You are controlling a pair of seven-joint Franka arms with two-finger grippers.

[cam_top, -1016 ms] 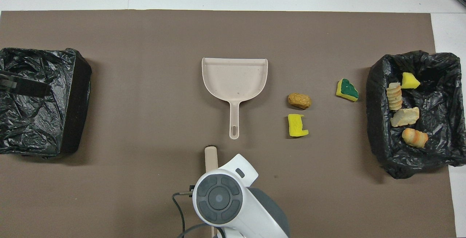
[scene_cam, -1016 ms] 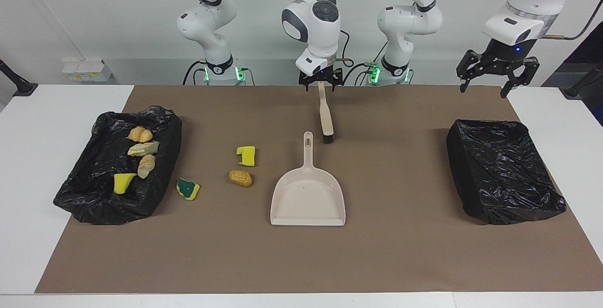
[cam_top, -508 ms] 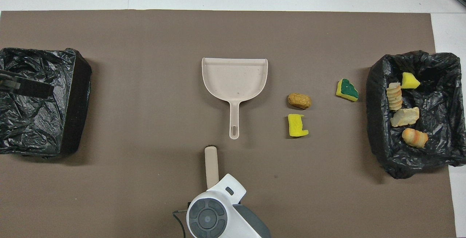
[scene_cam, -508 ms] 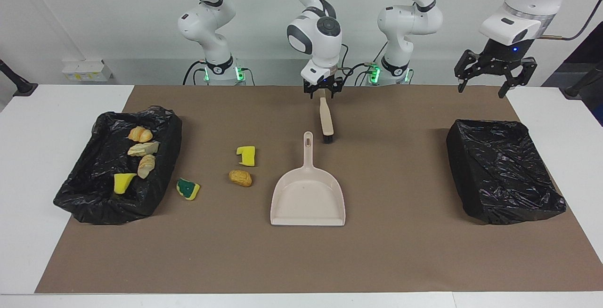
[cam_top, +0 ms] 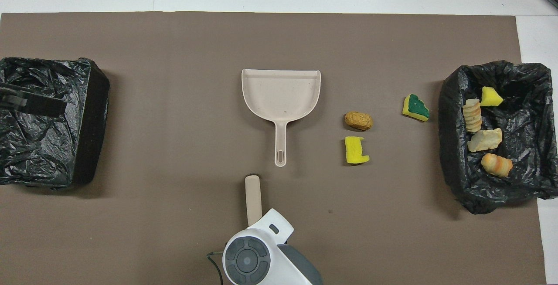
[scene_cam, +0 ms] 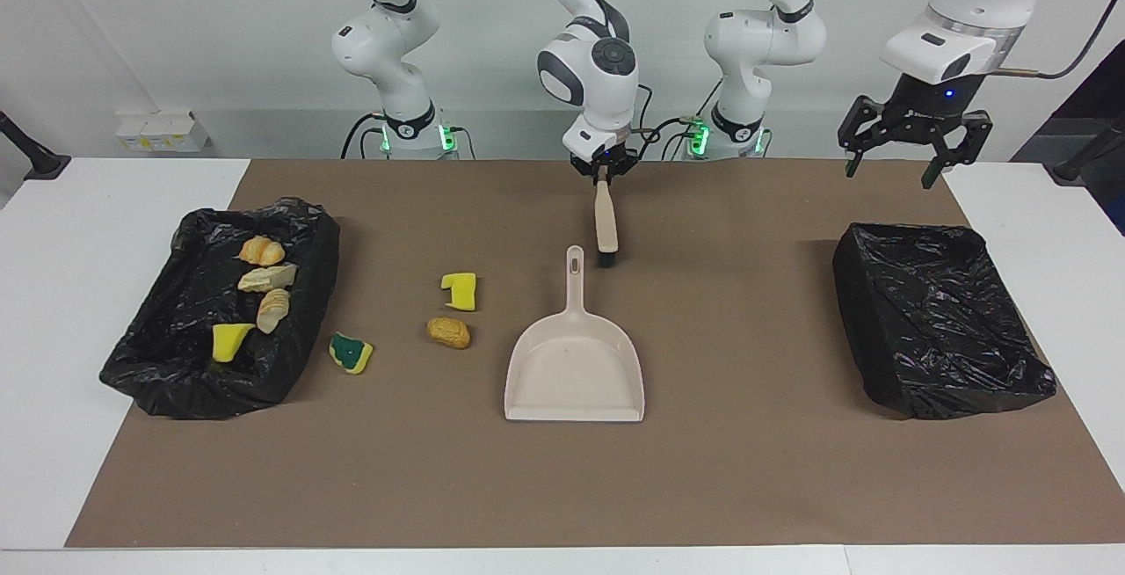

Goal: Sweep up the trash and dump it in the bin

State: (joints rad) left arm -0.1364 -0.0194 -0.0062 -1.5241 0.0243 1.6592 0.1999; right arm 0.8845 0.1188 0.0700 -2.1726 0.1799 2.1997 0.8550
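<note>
Right pincer (scene_cam: 603,172) on brush (scene_cam: 606,225) (clamped)

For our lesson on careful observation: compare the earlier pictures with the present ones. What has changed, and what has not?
The right gripper came down onto the end of the brush handle and shut on it. The left gripper, open, shifted a little sideways above the empty bin. The dustpan, the three scraps on the mat and the filled bin stayed put.
</note>
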